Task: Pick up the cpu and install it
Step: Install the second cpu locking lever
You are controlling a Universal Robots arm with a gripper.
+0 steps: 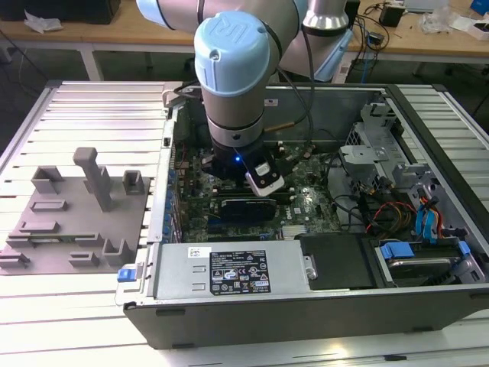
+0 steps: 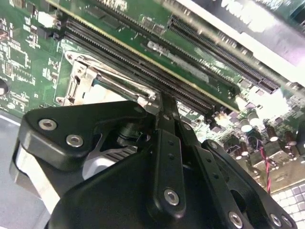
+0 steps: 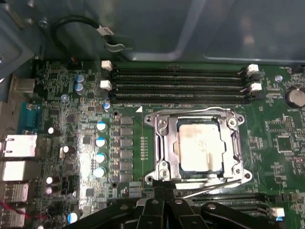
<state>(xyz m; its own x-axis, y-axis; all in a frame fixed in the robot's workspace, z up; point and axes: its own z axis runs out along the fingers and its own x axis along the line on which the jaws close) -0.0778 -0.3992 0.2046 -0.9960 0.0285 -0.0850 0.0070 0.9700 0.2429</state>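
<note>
A: One arm [image 1: 233,69], reaching down into the open computer case [image 1: 306,321] on the counter [image 1: 84,115]. Claw [image 3: 159,192] sits low over the motherboard [image 3: 86,143], right at the edge of the socket frame [image 3: 164,121].

B: Claw state?

A: In the first wrist view the fingertips [image 3: 153,194] meet in a narrow point with no gap I can see, and nothing between them. The second wrist view agrees: the fingers [image 2: 164,114] run together to a thin tip against the frame's metal rim [image 2: 95,76]. I log it as closed, empty.

B: Where is the cpu?

A: The cpu [image 3: 198,145] lies flat inside the socket frame, just beyond the claw tips, pale silver top facing up with a smudged patch on it. The frame's metal surround encloses it on all sides. The claw does not touch the chip itself; it is at the frame's near side, where a thin lever [image 3: 209,187] crosses.

B: Surroundings?

A: Four memory slots [image 3: 181,83] run past the far side of the socket from the claw. In the exterior view a grey fixture plate [image 1: 72,214] lies on the counter, well apart from the claw, outside the case.
</note>
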